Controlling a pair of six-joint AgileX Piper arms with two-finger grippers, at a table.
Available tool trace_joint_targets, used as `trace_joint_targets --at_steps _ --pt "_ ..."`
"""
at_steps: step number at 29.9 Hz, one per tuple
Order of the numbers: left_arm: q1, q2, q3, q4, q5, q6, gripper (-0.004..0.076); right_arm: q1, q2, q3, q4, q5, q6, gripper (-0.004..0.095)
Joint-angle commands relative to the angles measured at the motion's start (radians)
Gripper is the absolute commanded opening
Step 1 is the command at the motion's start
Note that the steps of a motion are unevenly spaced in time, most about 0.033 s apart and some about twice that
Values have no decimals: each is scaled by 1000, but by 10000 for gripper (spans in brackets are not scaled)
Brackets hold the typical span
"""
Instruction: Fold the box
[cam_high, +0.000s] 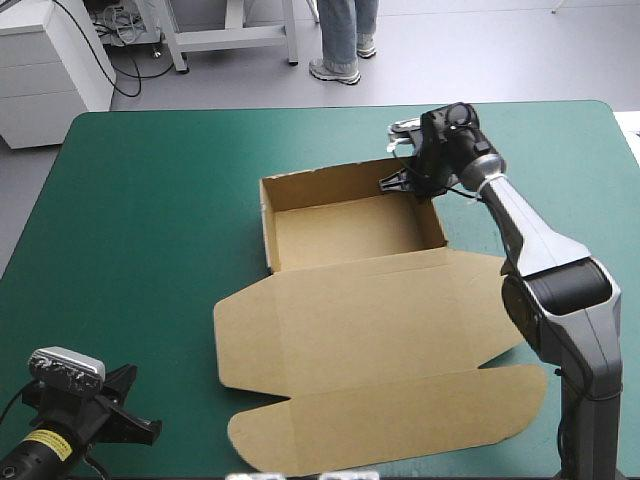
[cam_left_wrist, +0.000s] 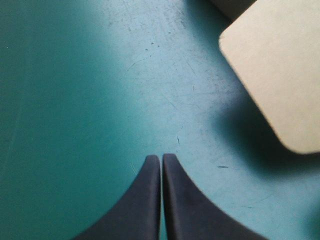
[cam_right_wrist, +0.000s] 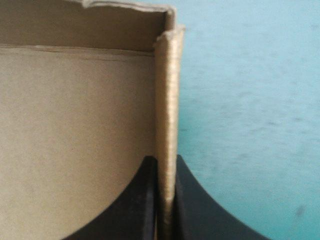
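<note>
- Object location: the box (cam_high: 350, 300) lies at the centre of the desk (cam_high: 150, 200), on its teal-green cover. It forms an open tray (cam_high: 345, 230) toward the far edge. The lid (cam_high: 370, 310) lies flat toward the near edge.
- Right gripper (cam_high: 398, 182): it is positioned at the tray's far right corner, with the black fingers clamped on a raised wall (cam_right_wrist: 167, 100). In the right wrist view the board edge stands upright between the two fingers. The tray's brown inside lies on one side and bare cover on the other.
- Wall axis: the gripped wall runs straight ahead of the right gripper to a corner where it meets the next wall. The tucked edge looks seated — judged from that view alone.
- Left gripper (cam_high: 150, 428): it hangs over the desk's near left corner. The fingers are pressed together and hold nothing.
- Key relation: a rounded flap (cam_left_wrist: 280, 75) of the lid lies ahead of the left gripper and off to one side, apart from it. The lid's long axis runs across the desk from left to right.
- Arm selection: the left arm is nearer the lid's left flaps. The right arm is committed at the tray.
- Assessment: the tray walls appear finished. The remaining work includes the flat lid.
</note>
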Motion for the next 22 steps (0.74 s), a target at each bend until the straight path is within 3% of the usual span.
trace_joint_targets --at_steps 1,12,16,22 --pt "-3 11 -22 1 -68 -6 -8 -138 -57 -23 -63 18 -50 -18" --pt "-3 11 -5 1 -108 -6 -8 -630 -57 -23 -63 18 -95 -18" --pt "-3 11 -5 1 -108 -6 -8 -765 -57 -23 -60 16 -95 -18" --pt "-3 11 -5 1 -108 -6 -8 -864 -57 -23 -56 14 -102 -18"
